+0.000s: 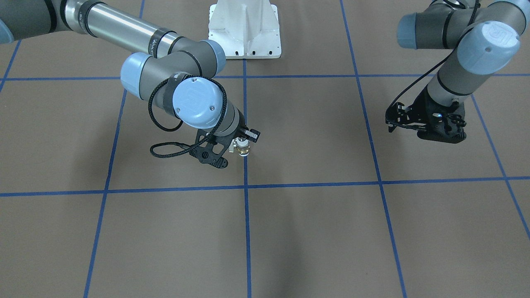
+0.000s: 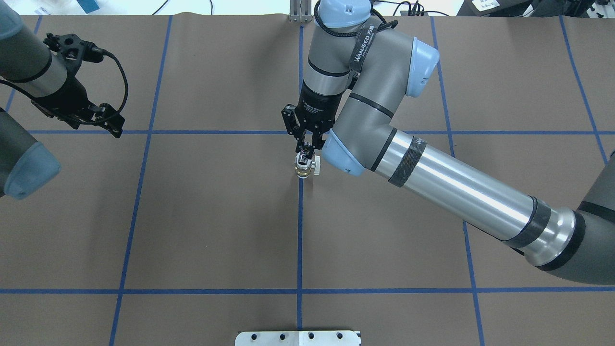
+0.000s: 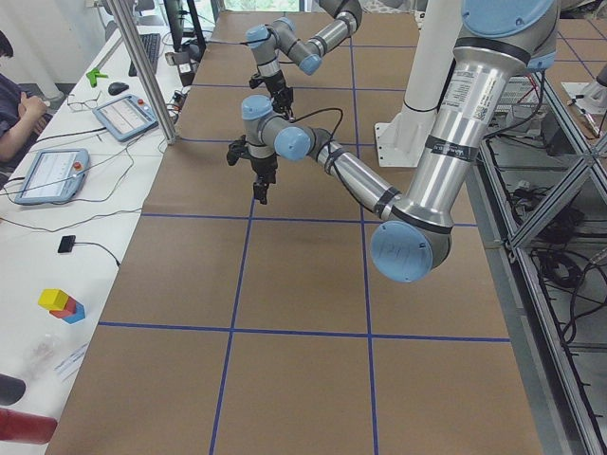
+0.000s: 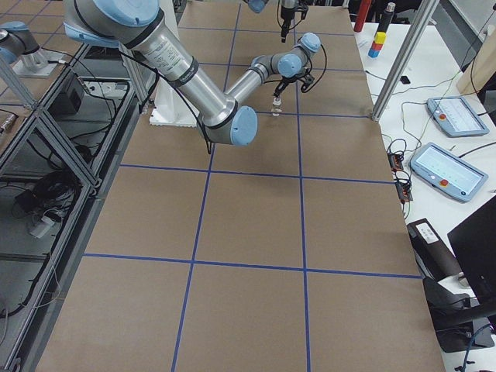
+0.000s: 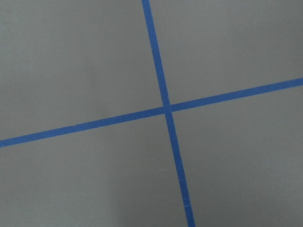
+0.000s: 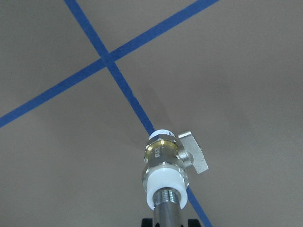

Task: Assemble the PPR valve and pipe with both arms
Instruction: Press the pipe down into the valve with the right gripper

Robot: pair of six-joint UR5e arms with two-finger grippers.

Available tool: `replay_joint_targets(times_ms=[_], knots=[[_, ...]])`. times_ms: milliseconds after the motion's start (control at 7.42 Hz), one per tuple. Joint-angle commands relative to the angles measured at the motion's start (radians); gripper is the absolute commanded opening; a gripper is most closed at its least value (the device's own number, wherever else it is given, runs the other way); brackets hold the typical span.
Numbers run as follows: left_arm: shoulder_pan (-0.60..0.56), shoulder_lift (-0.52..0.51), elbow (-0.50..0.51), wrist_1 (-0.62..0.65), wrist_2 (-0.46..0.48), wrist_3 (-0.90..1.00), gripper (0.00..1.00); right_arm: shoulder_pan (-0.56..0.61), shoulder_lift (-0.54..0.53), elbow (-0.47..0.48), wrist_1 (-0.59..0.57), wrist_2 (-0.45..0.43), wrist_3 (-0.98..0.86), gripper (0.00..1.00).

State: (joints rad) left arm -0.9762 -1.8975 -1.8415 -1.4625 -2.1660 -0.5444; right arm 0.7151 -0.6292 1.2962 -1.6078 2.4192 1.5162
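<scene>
My right gripper [image 2: 308, 152] points down at the table's middle and is shut on the pipe [image 6: 169, 209], a silver threaded stub. The PPR valve [image 6: 165, 158], with white ends, brass middle and a side handle tab, sits on the pipe's lower end, upright over a blue tape line. It also shows in the overhead view [image 2: 304, 167] and the front view [image 1: 243, 147]. I cannot tell whether its bottom touches the table. My left gripper [image 2: 111, 124] is far off to the side, open and empty, also in the front view [image 1: 441, 133]. The left wrist view shows only table.
The white bolted pedestal [image 1: 245, 29] stands at the robot's side of the table. Blue tape lines [image 5: 165, 106] cross the brown table cover. A side bench holds tablets [image 3: 49, 173] and coloured blocks [image 3: 61, 303]; a person [image 3: 13, 104] sits there.
</scene>
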Motion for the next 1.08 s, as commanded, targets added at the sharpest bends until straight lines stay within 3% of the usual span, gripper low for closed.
replay_joint_targets(times_ms=[0, 943], knots=[[0.001, 0.000, 0.002, -0.001, 0.000, 0.000, 1.00, -0.006, -0.003, 0.000, 0.008, -0.006, -0.001, 0.00], [0.001, 0.000, 0.008, -0.006, 0.000, 0.001, 1.00, -0.011, -0.009, -0.002, 0.035, -0.018, -0.002, 0.00]])
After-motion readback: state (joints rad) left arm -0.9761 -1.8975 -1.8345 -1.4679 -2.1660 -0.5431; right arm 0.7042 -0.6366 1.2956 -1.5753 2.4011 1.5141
